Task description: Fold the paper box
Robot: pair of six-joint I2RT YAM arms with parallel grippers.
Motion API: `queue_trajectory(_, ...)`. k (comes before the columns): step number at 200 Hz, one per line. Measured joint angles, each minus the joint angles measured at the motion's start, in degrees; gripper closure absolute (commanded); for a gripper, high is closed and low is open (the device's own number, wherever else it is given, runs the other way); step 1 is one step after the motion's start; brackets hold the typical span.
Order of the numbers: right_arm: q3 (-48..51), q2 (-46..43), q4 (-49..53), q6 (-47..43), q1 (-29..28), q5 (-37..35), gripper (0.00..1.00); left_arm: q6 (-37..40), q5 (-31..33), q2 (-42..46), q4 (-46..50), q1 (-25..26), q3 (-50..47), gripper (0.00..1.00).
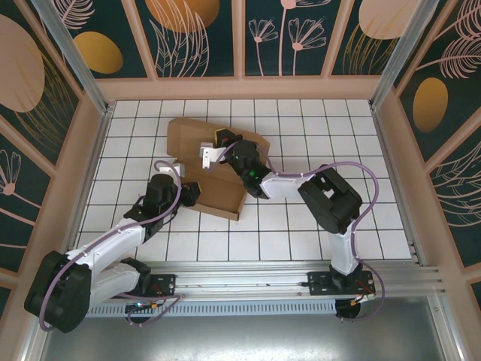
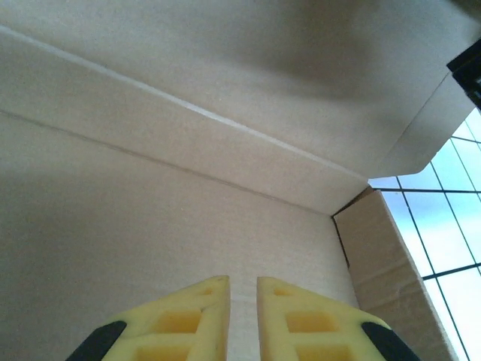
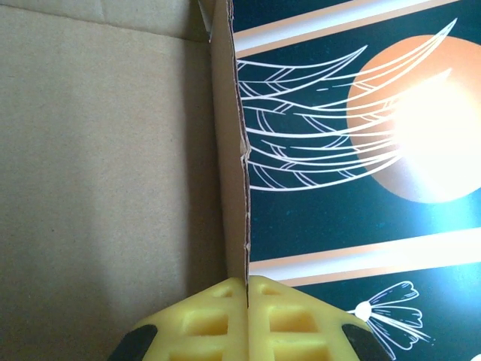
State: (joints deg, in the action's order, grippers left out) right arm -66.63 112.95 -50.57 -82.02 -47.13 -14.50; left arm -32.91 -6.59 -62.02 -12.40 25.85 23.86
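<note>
The paper box (image 1: 218, 192) is a brown cardboard sheet lying partly folded on the white tiles, left of centre. My left gripper (image 1: 192, 194) is at its near left edge. In the left wrist view the yellow fingers (image 2: 203, 316) stand a narrow gap apart with a pale strip of cardboard between them, and the box's inner panel and a creased wall (image 2: 150, 188) lie beyond. My right gripper (image 1: 209, 153) reaches in from the right over the box's middle. It is shut (image 3: 247, 280) on the edge of an upright flap (image 3: 229, 150), seen edge-on.
Patterned enclosure walls (image 1: 240, 37) and aluminium posts (image 1: 71, 53) ring the tiled floor (image 1: 316, 135). Purple cables (image 1: 353, 169) loop off both arms. Bare tiles lie to the right of the box and along the front rail (image 1: 285, 271).
</note>
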Motion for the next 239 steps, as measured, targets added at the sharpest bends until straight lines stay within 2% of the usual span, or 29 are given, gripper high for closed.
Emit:
queue_trajectory(54,0.0,-7.52,5.86,4.74,-0.44,3.37,0.69,-2.8,-1.14,-4.76,-3.63,0.0,0.0,0.83)
queue_trajectory(66,-0.07,-10.23,9.33,7.87,-0.55,5.05,0.65,-3.43,-1.22,-5.62,-4.5,0.0,0.02,0.83)
queue_trajectory(95,-2.03,-16.24,19.23,17.09,-0.22,11.3,0.5,-4.96,-1.99,-8.11,-7.13,0.0,0.02,0.84)
queue_trajectory(108,-3.82,-18.4,24.09,22.75,0.48,15.34,0.41,-5.79,-2.47,-9.88,-8.5,0.0,0.04,0.84)
queue_trajectory(132,-6.97,-21.81,29.44,37.66,4.55,21.46,0.37,-6.88,-3.52,-12.63,-9.6,0.0,0.09,0.84)
queue_trajectory(148,-10.27,-23.15,32.65,49.57,8.92,22.36,0.36,-7.32,-3.69,-12.92,-9.99,0.0,0.09,0.84)
queue_trajectory(169,-11.72,-25.29,34.71,65.51,15.82,22.29,0.41,-8.09,-3.96,-12.92,-11.28,0.0,0.15,0.84)
queue_trajectory(188,-5.49,-29.59,32.87,77.88,21.64,22.4,0.41,-8.87,-5.05,-13.27,-12.09,0.0,0.31,0.83)
queue_trajectory(205,0.76,-32.24,32.92,87.14,25.33,23.19,0.33,-9.2,-5.77,-13.79,-12.39,0.0,0.59,0.83)
queue_trajectory(223,6.12,-32.37,32.5,92.61,27.28,25.38,0.24,-9.18,-6.32,-13.75,-12.48,0.0,0.83,0.82)
queue_trajectory(239,10.14,-31.39,32.37,95.34,27.89,28.57,0.22,-9.14,-6.34,-13.51,-12.5,0.0,1.07,0.82)
